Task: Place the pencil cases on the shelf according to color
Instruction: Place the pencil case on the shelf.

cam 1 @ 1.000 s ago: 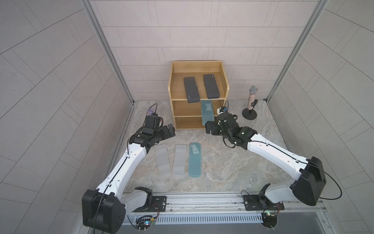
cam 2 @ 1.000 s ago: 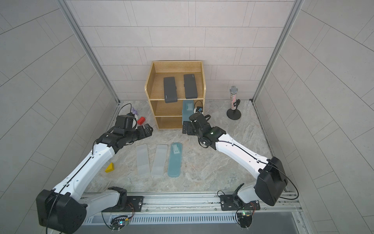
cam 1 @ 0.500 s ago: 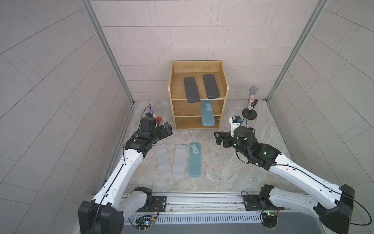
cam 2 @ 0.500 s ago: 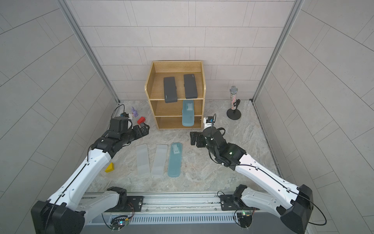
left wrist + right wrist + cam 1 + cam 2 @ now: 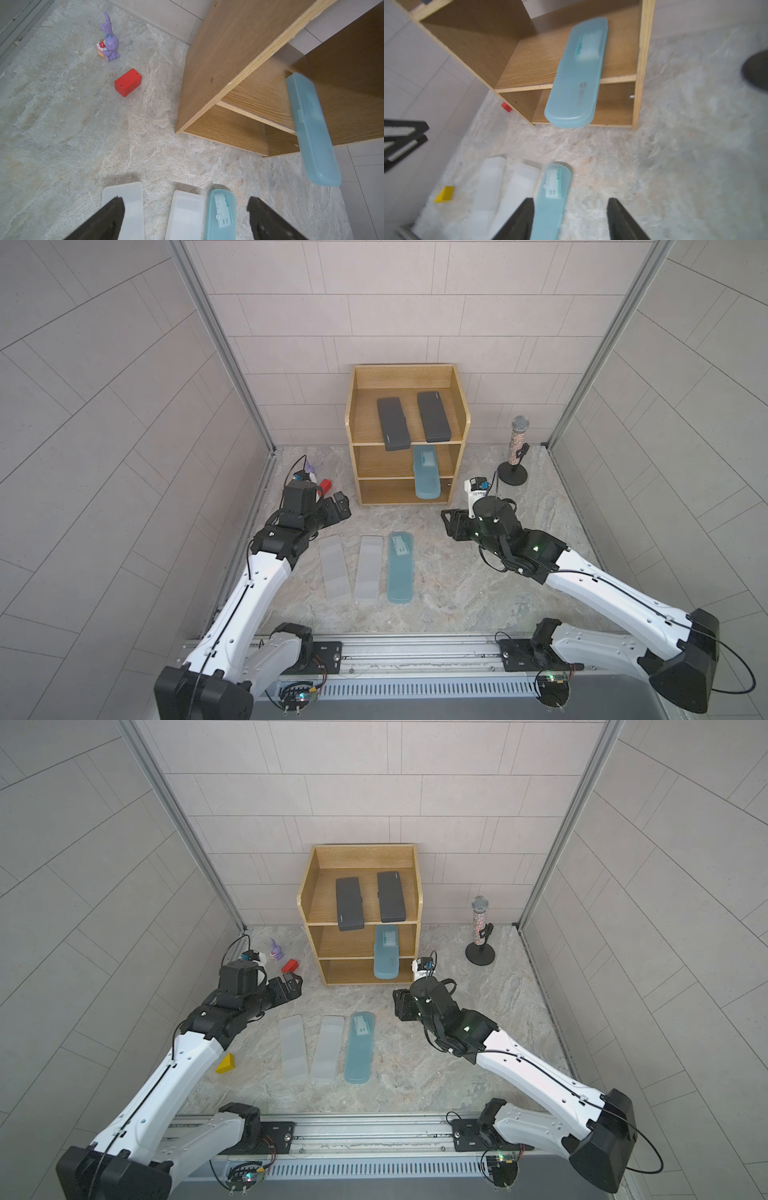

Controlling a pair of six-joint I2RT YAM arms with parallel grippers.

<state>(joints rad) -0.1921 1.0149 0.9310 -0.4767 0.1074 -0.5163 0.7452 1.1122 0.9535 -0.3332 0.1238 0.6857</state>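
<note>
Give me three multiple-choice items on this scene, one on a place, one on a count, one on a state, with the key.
1. The teal case on the shelf lies on which level? A top; B middle; C bottom.
2. How many cases lie on the tabletop? A two; B three; C four.
3. The left gripper has its jaws: A open, empty; B shut on a case; C shut, empty.
Key: 1 B, it rests on the middle level, overhanging the front edge. 2 B, two frosted cases and a second teal case lie side by side. 3 A, the left wrist view shows the jaws wide apart, gripping nothing.
</note>
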